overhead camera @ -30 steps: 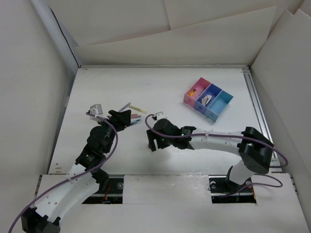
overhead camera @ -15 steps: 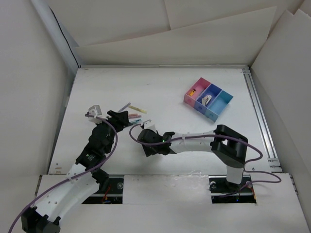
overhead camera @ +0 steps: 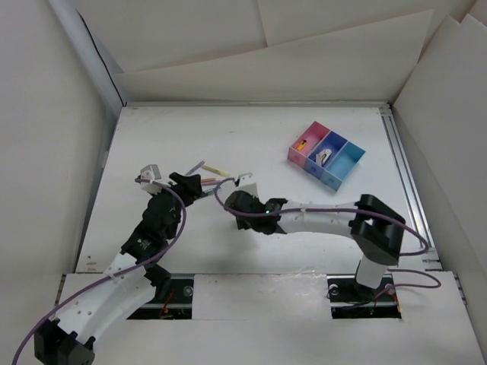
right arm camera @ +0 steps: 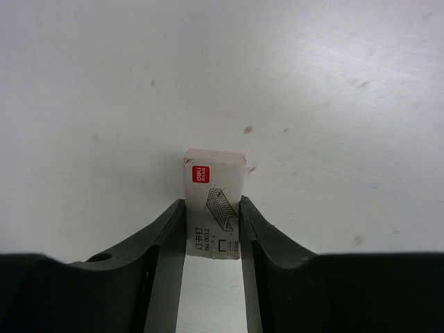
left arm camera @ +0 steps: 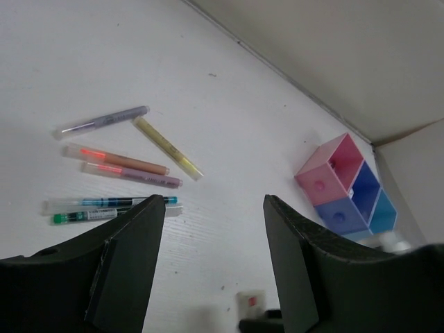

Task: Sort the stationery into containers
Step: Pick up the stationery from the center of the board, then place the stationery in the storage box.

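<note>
We see the right fingers [right arm camera: 163, 243] drawn in narrow, pinching the long sides of a small white cardboard box [right arm camera: 215, 201] with a red logo and a staple drawing, its far end poking past the tips over the white table [right arm camera: 312, 83]; whether it touches the table we cannot tell. The left fingers [left arm camera: 132, 257] stand spread wide with nothing between them, and just beyond one of them lie six thin pens [left arm camera: 121, 161]: grey-purple, yellow, orange, pink, blue and green. The pink, purple-blue and light blue plastic containers [left arm camera: 343, 187] sit joined in a row, well apart from the pens.
</note>
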Robot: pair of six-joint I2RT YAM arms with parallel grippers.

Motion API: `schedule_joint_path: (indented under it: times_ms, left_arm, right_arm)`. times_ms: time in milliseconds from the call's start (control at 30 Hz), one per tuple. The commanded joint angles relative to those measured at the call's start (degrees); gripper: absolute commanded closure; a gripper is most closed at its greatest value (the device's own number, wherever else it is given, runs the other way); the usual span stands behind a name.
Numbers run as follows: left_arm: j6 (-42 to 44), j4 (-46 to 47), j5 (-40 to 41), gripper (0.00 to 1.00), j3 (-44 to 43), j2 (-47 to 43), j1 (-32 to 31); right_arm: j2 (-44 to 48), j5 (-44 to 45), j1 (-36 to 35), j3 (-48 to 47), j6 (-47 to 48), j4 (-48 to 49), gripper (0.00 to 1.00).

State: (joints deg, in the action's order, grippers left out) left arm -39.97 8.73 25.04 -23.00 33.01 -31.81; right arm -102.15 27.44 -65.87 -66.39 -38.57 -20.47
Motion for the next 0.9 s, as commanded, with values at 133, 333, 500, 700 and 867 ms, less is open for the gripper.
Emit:
schedule_joint_path:
  times_ms: [133,333,500,700,867]
  left_arm:
    - [-0.4,2.5,-2.9,0.44,-2.6,6.2,-0.2]
    - [-0.4,4.4,-4.2,0.44,-2.6,8.3,-0.2]
    - [-0.4,4.4,-4.7,0.44,-3.1,10.9,-0.2]
    - [0.2,5.0,-4.7,0.44,-3.1,12.1,-0.2]
    - [0.2,5.0,-4.7,0.45,-3.6,14.0,-0.2]
  right_arm:
    - [15.1,3.2,17.9,0.7,-2.6,4.0,0.93]
    - [17.2,3.8,36.6,1.4,-6.3,6.0,0.93]
    - [12.7,-0.5,46.7,0.0,-7.4,7.1,0.93]
    - [8.1,-2.2,51.4,-1.0,-7.4,8.3,0.93]
    - [6.6,-4.2,53.2,-1.5,-7.4,9.5,0.90]
